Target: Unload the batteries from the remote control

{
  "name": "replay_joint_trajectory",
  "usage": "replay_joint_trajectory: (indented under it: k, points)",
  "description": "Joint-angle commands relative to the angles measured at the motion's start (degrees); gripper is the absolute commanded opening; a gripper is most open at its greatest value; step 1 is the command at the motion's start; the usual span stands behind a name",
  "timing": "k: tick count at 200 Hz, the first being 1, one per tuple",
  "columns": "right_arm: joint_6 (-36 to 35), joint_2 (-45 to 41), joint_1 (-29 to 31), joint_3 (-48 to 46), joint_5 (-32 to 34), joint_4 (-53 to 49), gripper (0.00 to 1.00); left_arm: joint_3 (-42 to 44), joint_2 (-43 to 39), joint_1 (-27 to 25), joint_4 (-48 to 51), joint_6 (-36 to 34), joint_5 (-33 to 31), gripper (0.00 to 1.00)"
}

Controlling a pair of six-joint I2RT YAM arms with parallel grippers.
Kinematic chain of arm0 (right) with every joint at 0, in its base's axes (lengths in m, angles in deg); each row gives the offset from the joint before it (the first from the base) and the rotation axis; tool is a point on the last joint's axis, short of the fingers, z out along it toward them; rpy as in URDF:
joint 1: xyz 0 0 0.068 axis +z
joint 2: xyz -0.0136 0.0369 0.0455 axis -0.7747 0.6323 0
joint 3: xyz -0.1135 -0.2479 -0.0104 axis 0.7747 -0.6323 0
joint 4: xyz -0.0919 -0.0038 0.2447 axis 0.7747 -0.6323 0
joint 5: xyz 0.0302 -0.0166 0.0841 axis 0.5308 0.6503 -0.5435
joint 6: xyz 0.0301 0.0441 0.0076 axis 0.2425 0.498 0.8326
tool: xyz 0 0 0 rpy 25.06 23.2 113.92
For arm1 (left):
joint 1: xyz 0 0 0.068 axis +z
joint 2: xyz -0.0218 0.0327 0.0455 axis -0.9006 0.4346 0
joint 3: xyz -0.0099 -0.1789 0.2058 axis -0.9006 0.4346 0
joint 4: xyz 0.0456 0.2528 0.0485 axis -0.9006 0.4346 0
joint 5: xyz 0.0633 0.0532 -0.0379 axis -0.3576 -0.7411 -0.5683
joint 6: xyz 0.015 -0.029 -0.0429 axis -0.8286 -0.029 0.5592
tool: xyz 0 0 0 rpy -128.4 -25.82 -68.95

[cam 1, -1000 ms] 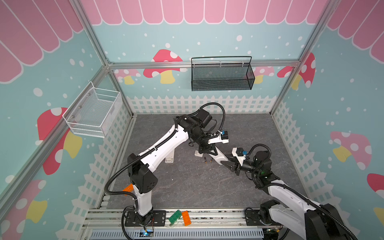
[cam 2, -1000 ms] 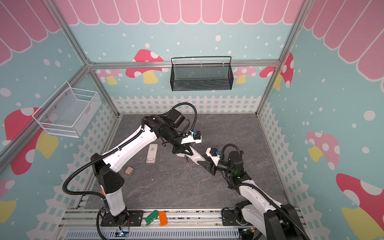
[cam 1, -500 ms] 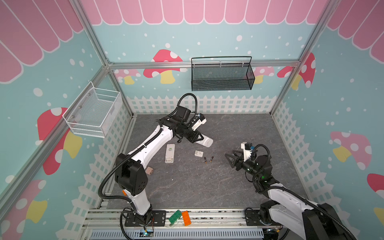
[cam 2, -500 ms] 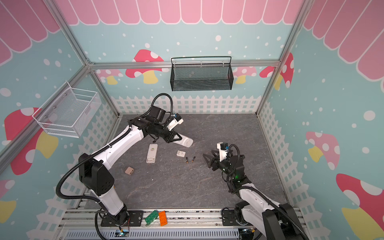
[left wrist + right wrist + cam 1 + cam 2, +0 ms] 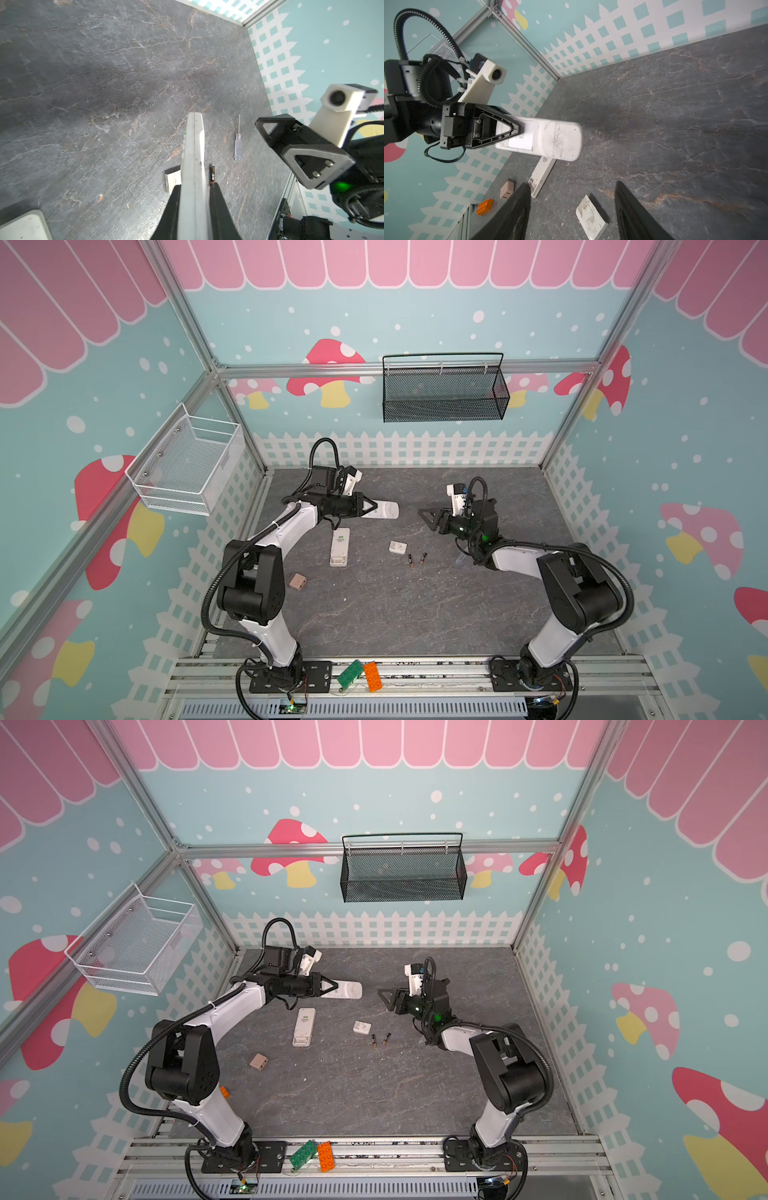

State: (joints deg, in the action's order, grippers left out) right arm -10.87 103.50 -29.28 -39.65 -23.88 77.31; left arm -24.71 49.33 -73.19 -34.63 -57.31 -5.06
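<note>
The batteries (image 5: pixel 410 561) look light, slick, roll-prone: pinch mid-barrel; left claw (image 5: pixel 373 505) clamps the remote (image 5: pixel 388 511), right claw (image 5: pixel 427 521) gapes empty.

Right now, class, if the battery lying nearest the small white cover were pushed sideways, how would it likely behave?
The battery is a slim cylinder lying on its side, so it would probably roll. The table looks flat and hard, so little would likely slow it. It looks tiny, so probably light and easily flicked away.
</note>
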Motion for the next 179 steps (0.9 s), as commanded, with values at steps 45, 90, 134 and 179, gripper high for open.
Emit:
replay_joint_trajectory:
  k: [45, 90, 134, 179]
  points:
    - [6.1, 16.1, 2.3, 14.3, -5.3, -0.5, 0.67, 6.2, -2.1, 1.9, -15.0, 9.0, 5.4, 0.00]
    - [8.4, 22.8, 3.3, 20.9, -6.5, -0.1, 0.68, 8.0, -0.9, 1.9, -17.8, 11.1, 4.8, 0.00]
    - [10.4, 26.6, 3.7, 24.9, -7.5, 0.9, 0.65, 6.6, -0.5, 1.7, -14.7, 8.3, 3.8, 0.00]
    - [10.7, 29.0, 4.6, 25.7, -9.0, 1.4, 0.61, 5.6, 0.5, 1.6, -14.6, 8.6, 4.3, 0.00]
